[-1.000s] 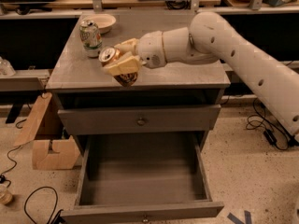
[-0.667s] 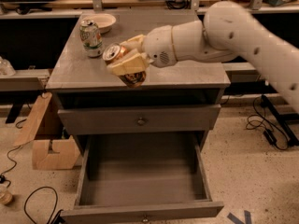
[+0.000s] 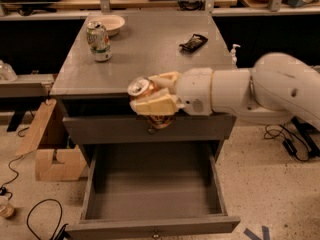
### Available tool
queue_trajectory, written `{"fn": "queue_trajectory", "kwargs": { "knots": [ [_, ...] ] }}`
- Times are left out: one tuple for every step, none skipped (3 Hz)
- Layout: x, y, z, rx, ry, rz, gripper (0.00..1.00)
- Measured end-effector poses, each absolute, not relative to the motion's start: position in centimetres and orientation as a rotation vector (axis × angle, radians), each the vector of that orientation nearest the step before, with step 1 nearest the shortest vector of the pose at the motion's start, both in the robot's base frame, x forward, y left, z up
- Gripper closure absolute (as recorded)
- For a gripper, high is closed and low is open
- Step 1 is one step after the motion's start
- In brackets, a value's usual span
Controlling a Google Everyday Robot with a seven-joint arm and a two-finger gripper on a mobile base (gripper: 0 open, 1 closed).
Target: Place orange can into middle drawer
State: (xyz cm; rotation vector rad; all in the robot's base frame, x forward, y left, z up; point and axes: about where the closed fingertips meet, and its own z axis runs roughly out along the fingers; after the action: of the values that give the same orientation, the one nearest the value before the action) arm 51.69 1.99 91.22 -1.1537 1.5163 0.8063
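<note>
My gripper (image 3: pixel 152 100) is shut on the orange can (image 3: pixel 149 96), a golden-orange can with a silver top. It holds the can tilted in the air, just past the front edge of the cabinet top and in front of the shallow upper drawer front (image 3: pixel 150 129). The cream fingers (image 3: pixel 155 105) wrap the can's sides and hide most of its body. The middle drawer (image 3: pixel 152 189) is pulled wide open below, with a plain grey floor and nothing in it. The can hangs above the drawer's back part.
A green-and-white can (image 3: pixel 98 40) and a white bowl (image 3: pixel 111 23) stand on the grey cabinet top (image 3: pixel 150 49) at the back left. A dark wrapper (image 3: pixel 193 42) lies at the back right. A cardboard box (image 3: pixel 50 144) and cables (image 3: pixel 30 219) lie on the floor at left.
The gripper has carried the orange can from over the cabinet top forward, past the front edge, to above the open drawer.
</note>
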Motion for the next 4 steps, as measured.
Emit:
{"fn": "queue_trajectory", "kwargs": {
  "knots": [
    [50.2,-1.0,89.5,-1.089,1.549,0.774,1.0],
    [50.3,-1.1,89.5,-1.087,1.55,0.773,1.0],
    [50.5,0.0,87.9,-1.082,1.559,0.82,1.0],
    [50.3,1.5,83.0,-1.001,1.561,0.918,1.0]
  ]
}}
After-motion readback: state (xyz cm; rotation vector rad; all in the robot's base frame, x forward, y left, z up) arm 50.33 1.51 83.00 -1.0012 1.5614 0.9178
